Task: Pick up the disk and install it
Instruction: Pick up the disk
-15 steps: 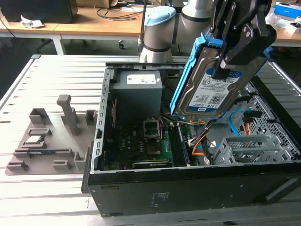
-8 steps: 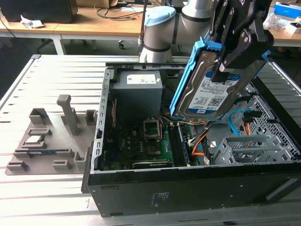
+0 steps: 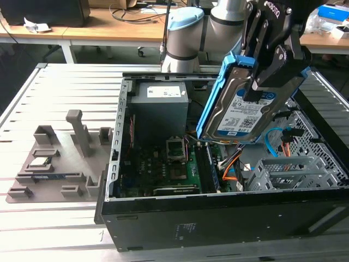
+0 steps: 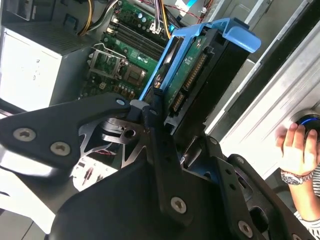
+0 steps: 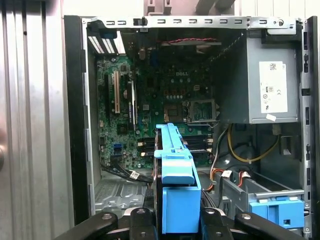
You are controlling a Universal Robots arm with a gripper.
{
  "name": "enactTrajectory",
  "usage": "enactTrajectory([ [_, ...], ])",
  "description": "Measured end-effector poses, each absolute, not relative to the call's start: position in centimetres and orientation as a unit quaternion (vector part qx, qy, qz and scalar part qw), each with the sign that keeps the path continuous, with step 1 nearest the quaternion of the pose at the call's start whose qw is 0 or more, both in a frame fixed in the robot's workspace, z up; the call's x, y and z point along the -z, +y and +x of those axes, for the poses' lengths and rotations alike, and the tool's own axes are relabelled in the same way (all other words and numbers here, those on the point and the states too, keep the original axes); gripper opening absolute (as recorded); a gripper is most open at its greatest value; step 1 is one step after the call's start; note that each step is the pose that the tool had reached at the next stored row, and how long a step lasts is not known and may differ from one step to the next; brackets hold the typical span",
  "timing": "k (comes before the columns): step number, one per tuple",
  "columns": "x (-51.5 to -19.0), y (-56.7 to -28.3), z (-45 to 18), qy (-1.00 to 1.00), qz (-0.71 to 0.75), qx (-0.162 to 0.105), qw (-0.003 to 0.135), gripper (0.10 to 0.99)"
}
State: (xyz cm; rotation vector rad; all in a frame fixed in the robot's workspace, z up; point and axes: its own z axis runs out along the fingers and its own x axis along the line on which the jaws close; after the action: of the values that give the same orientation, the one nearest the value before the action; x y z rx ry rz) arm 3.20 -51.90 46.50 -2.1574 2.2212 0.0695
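Exterior view puts the disk [image 3: 242, 109] in the air over the open computer case [image 3: 218, 210]. It is tilted, label face towards the camera, with its blue rails along the edges. The tool [image 3: 260, 82] has its fingers closed against the disk from both sides and carries its full weight; in the first wrist view the disk [image 5: 177, 175] stands edge-on between the two dark fingers [image 5: 137, 220].

I judge the pick-up done. The install is not: the disk touches nothing in the case and sits in no bay, apart from the metal drive cage [image 3: 289, 172] at the exterior view's right.

Around it, inside the case, lie the motherboard [image 3: 158, 169] and, beyond that, the grey power supply [image 3: 161, 109]. On the slatted worktop [image 3: 54, 93] to the exterior view's left rests a grey fixture [image 3: 60, 164].

By count: one disk, one tool, one case, one power supply, one fixture. The second wrist view also catches one person's hand [image 4: 295, 147] beside the case.
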Motion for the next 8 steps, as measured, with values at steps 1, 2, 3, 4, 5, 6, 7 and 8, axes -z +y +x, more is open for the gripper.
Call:
enactTrajectory([
  [1, -46.43, -51.90, 3.21, 0.717, -0.696, -0.022, 0.022, 0.365],
  [2, -46.38, -51.90, 3.22, 0.717, -0.696, -0.022, 0.022, 0.365],
  [3, -46.29, -51.90, 3.22, 0.717, -0.696, -0.022, 0.022, 0.365],
  [4, -46.21, -51.90, 3.23, 0.717, -0.696, -0.022, 0.022, 0.365],
  [5, -46.17, -51.90, 3.23, 0.717, -0.696, -0.022, 0.022, 0.365],
  [6, -46.12, -51.90, 3.24, 0.717, -0.696, -0.022, 0.022, 0.365],
  [7, -46.07, -51.90, 3.25, 0.717, -0.696, -0.022, 0.022, 0.365],
  [8, -46.01, -51.90, 3.27, 0.717, -0.696, -0.022, 0.022, 0.365],
])
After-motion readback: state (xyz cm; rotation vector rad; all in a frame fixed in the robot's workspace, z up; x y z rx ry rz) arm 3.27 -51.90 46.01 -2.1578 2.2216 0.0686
